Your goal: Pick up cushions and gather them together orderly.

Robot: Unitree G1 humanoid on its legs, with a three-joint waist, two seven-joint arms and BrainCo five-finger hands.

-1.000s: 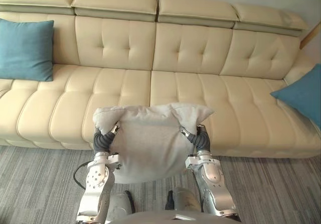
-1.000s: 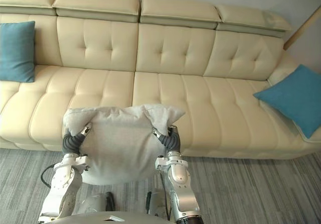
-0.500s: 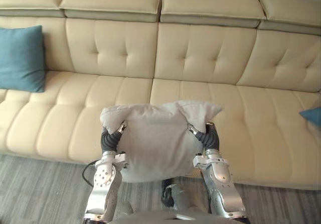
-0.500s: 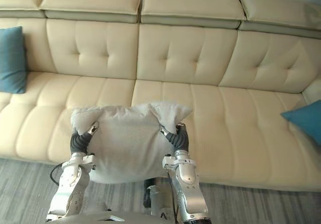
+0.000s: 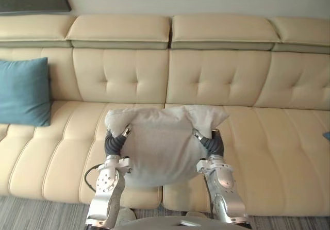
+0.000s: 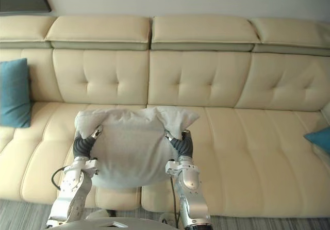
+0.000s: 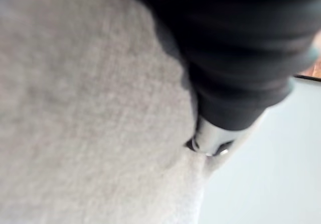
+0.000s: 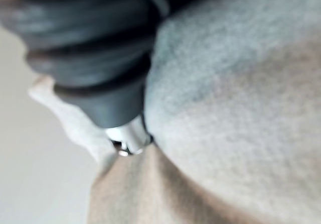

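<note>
Between left hand (image 5: 114, 144) and right hand (image 5: 212, 144): grey cushion (image 5: 161, 145), over sofa (image 5: 221, 78) seat middle — both hands closed on it. Teal cushion (image 5: 23, 92) at sofa's left end.

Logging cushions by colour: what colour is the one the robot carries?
The cushion is light grey, clearest in the left eye view.

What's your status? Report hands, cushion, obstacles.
Holding: left hand and right hand on either side of grey cushion, raised before sofa. One blue cushion at sofa's left end. No obstacle seen.
</note>
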